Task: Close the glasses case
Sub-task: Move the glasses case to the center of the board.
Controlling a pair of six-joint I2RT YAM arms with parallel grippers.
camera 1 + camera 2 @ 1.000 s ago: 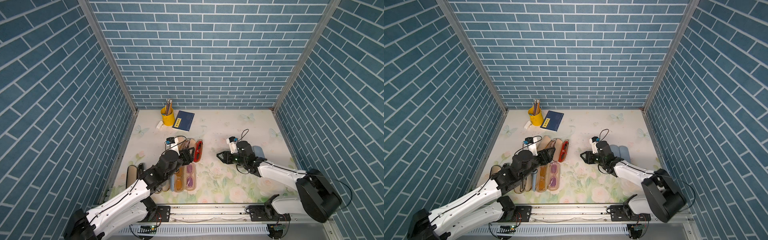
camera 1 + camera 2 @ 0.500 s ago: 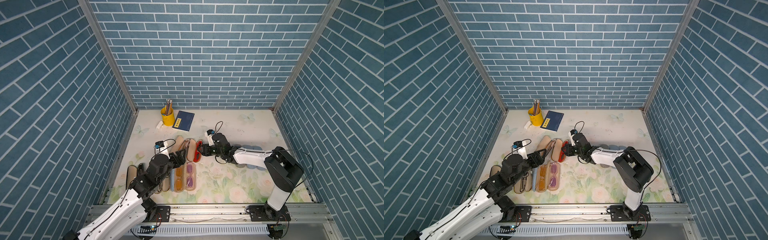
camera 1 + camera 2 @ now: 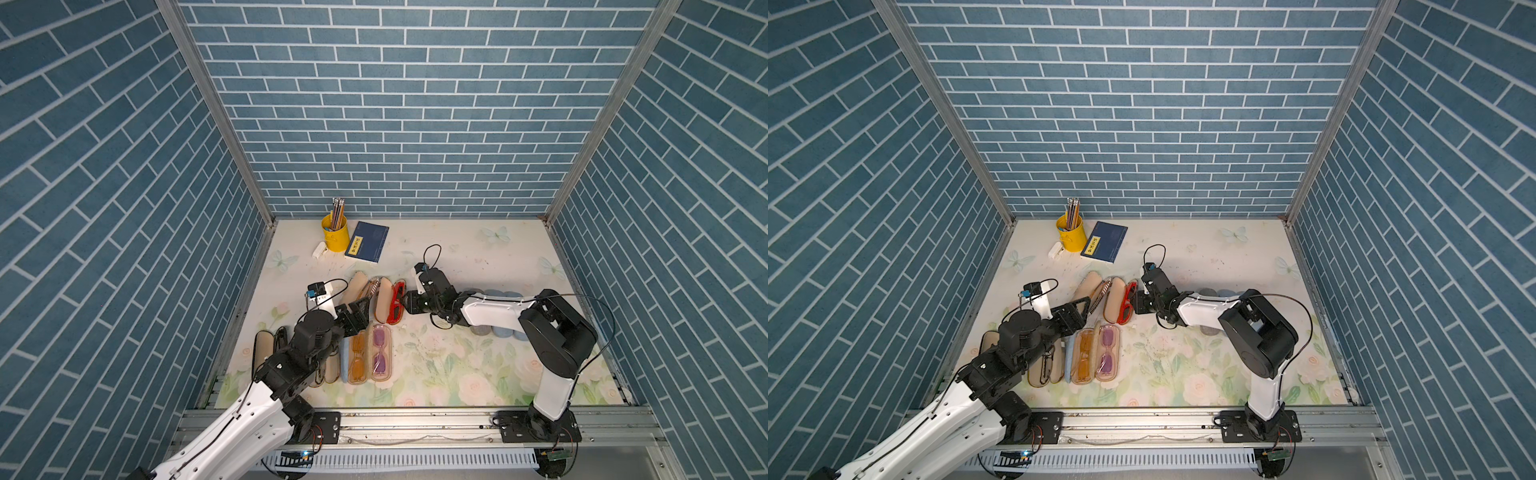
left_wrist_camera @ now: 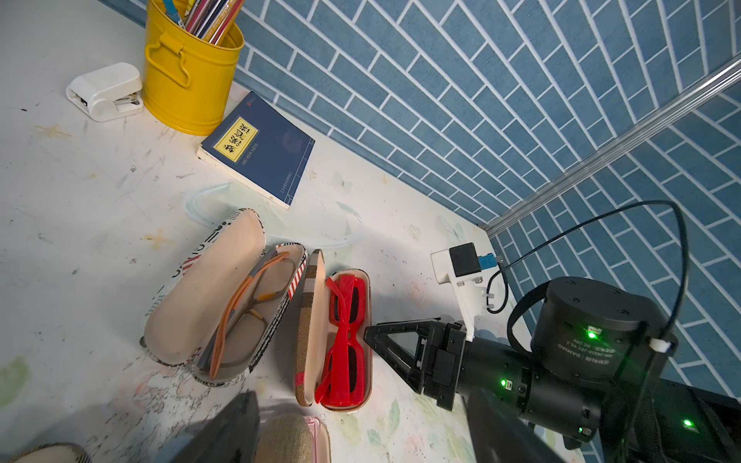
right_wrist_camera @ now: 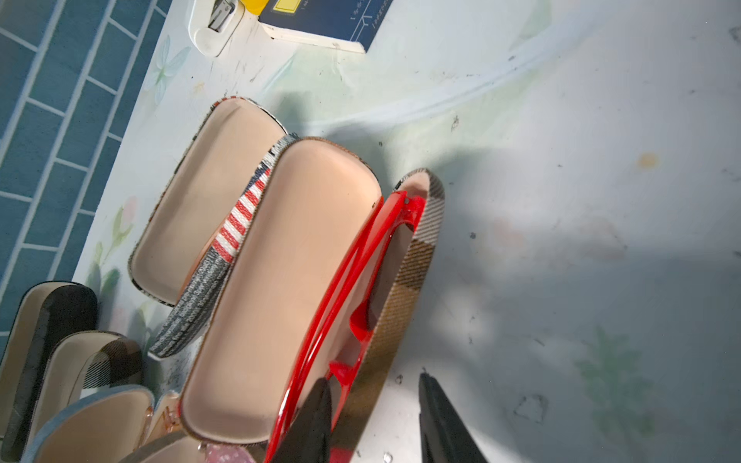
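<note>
The open plaid glasses case lies mid-table with red glasses in its base. Its beige-lined lid leans up on the left side. My right gripper is open at the case's right wall. One finger is over the red glasses; the other finger is outside, over the table. My left gripper stands open and empty, left of this case.
A newspaper-print case with orange glasses lies open just left of the plaid one. Several open cases lie in a row at the front left. A yellow pencil cup, blue book and white stapler stand at the back.
My right arm swept left from mid-table to the case with red glasses, and its jaws narrowed. My left gripper opened wider and shifted slightly left.
</note>
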